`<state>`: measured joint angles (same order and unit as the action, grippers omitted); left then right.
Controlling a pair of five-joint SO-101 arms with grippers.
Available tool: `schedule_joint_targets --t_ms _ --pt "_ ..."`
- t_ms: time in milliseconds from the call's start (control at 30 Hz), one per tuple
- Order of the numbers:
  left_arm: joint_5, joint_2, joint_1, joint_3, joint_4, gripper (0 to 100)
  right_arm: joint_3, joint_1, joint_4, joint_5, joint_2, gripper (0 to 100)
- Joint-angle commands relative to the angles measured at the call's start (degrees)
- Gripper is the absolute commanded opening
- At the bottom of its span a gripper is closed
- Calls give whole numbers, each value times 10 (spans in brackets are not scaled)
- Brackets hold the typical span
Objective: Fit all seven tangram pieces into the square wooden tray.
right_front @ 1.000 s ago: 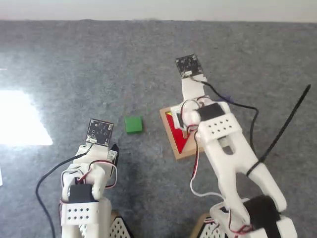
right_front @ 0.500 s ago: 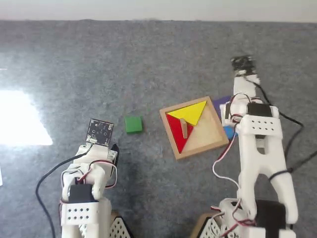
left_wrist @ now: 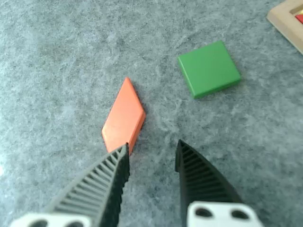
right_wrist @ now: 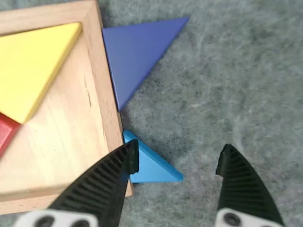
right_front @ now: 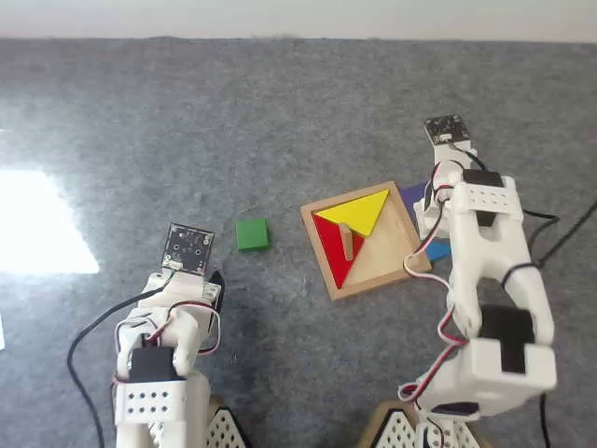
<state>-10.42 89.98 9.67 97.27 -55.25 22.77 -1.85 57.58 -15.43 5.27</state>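
The grey felt counter [right_front: 140, 121] carries everything. The square wooden tray [right_front: 387, 250] lies turned at a slant in front of the right arm. It holds a yellow triangle [right_front: 359, 212] along its far side and a red triangle [right_front: 333, 247] along the side nearest the left arm. The rest of its floor is bare wood.

The right end effector [right_wrist: 180, 146] hangs open and empty just outside the tray's outer edge. The left end effector [left_wrist: 152, 145] is also open, gripping nothing, low over the felt well apart from the tray.

A dark blue triangle [right_wrist: 132, 52] lies on the counter with one long edge against the tray's outer wall. A green square [left_wrist: 208, 68] sits flat between the left arm and the tray, apart from both. An orange parallelogram [left_wrist: 124, 116] lies near it, one tip just ahead of a left finger. A light blue triangle [right_wrist: 149, 165] rests against the tray's outer wall, partly under a right finger. A small tan piece [right_front: 347, 243] lies in the tray where the red and yellow triangles meet; its shape is unclear.
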Motion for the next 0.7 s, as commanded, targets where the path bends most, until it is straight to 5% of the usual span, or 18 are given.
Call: schedule_joint_targets --t_ms 0,467,667 --pt "-7 10 4 -5 0 152 -44 0 -9 9 34 259" --pt "-7 10 4 -5 0 152 -25 116 -17 17 67 259" --pt "-7 10 4 -5 0 152 -27 108 -17 36 48 259"
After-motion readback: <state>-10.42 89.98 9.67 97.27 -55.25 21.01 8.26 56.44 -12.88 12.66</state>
